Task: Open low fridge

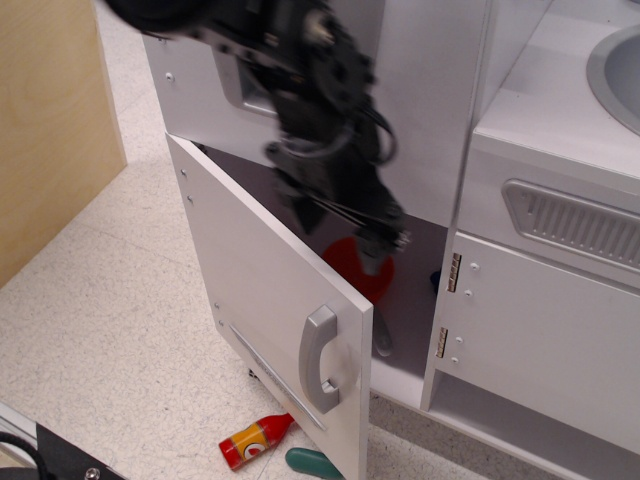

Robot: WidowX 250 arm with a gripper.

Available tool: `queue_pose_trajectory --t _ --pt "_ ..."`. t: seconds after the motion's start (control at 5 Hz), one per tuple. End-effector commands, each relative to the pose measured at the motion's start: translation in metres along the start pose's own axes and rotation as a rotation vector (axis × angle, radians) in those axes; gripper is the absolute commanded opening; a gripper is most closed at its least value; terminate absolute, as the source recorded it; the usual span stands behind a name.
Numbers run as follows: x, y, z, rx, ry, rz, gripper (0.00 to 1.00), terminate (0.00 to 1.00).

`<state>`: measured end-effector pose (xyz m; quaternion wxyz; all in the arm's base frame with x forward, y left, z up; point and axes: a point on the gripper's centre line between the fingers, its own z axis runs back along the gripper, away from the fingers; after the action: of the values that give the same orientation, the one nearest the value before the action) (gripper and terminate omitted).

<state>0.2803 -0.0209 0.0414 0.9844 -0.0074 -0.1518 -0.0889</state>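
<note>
The low fridge door [265,300] is a white-grey panel that stands swung open toward me, hinged on its left side. Its curved silver handle [319,358] and thin silver trim strip [275,380] sit near the free edge. The dark grey compartment [415,300] behind it is exposed, with a red object [352,268] inside. My black gripper [383,243] is blurred, above and right of the handle, in front of the compartment opening and clear of the door. I cannot tell how its jaws stand. It holds nothing that I can see.
A red-and-yellow toy bottle [254,439] and a green object [314,463] lie on the floor under the door. A wooden panel [50,130] stands at left. The vented cabinet door [575,225] and the sink [618,62] are at right.
</note>
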Motion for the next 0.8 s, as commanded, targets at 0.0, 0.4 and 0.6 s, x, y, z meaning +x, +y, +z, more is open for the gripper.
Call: queue_pose_trajectory --t 0.0,0.4,0.6 --pt "0.021 -0.004 -0.03 0.024 -0.028 0.004 1.0 0.0" --pt "-0.003 0.011 -0.057 0.054 0.073 -0.009 1.0 0.0" --pt "-0.025 0.024 -0.057 0.057 0.118 -0.008 1.0 0.0"
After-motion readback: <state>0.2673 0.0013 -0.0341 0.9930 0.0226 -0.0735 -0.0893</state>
